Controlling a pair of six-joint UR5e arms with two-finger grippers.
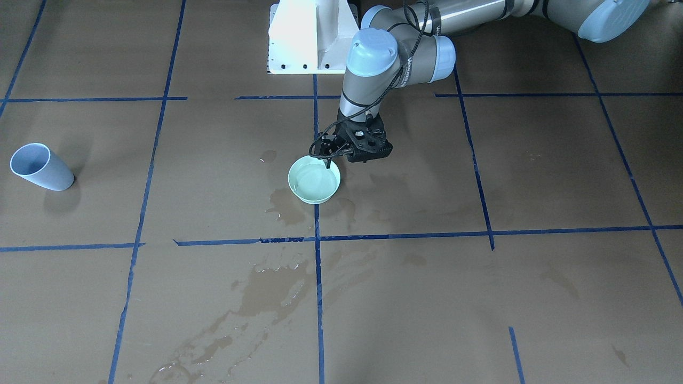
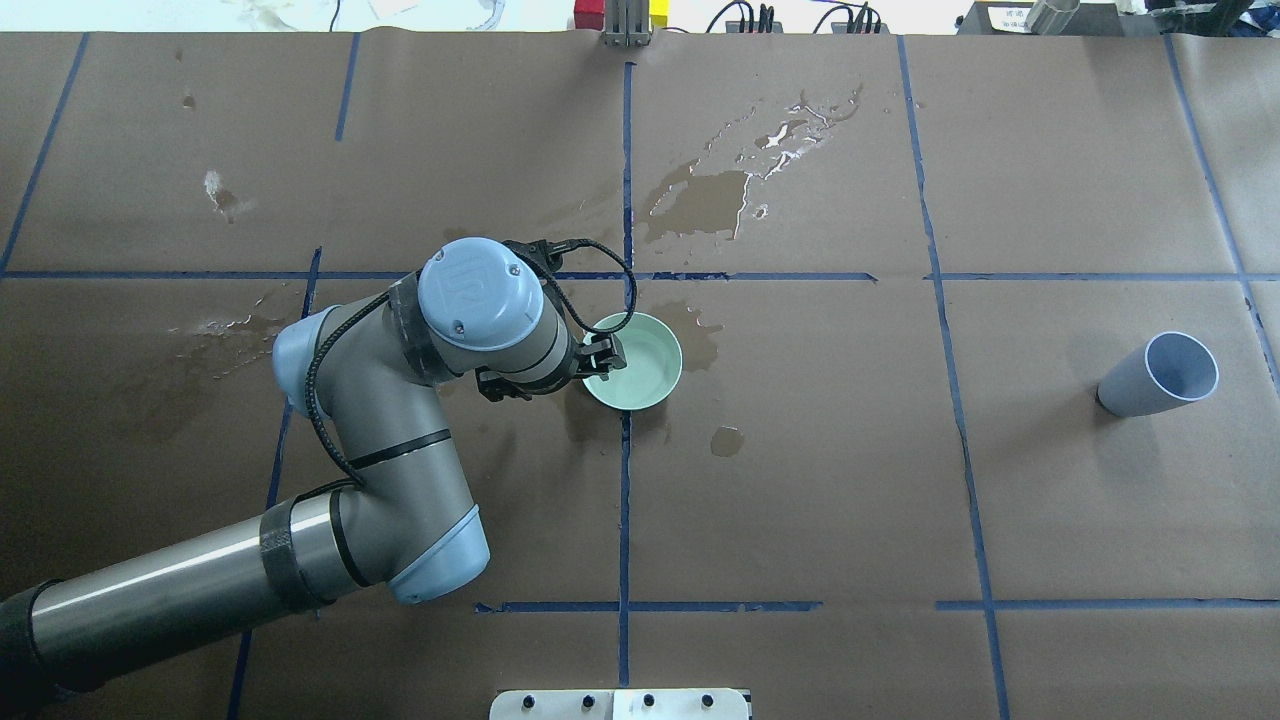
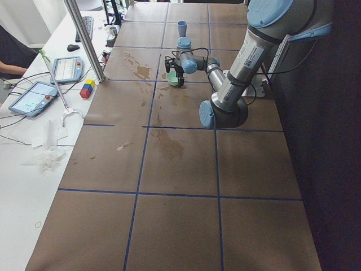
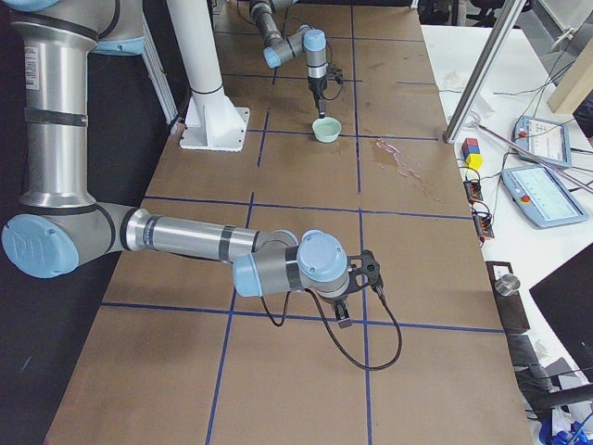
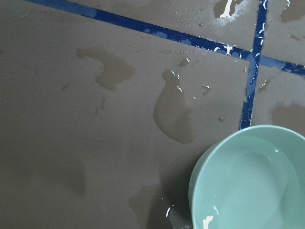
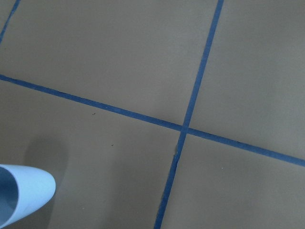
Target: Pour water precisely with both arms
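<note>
A little clear water point(image 1: 312, 184) sits in the mint bowl point(image 1: 315, 201), mid-tabletop point(image 1: 533, 170). My left tool point(image 1: 328, 161) is at the rim, one finger above the bowl. Pinching or not, I can't tell. Wet smears point(image 1: 272, 290) lie nearby. The pale blue cup point(image 1: 40, 168) stands well apart. My right tool point(image 4: 344, 318) is raised and empty; whether it's open or closed, I can't tell either.

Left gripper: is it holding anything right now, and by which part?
The left gripper is at the green bowl's rim, on the robot's left side; whether it is holding the bowl by the rim can't be told.
</note>
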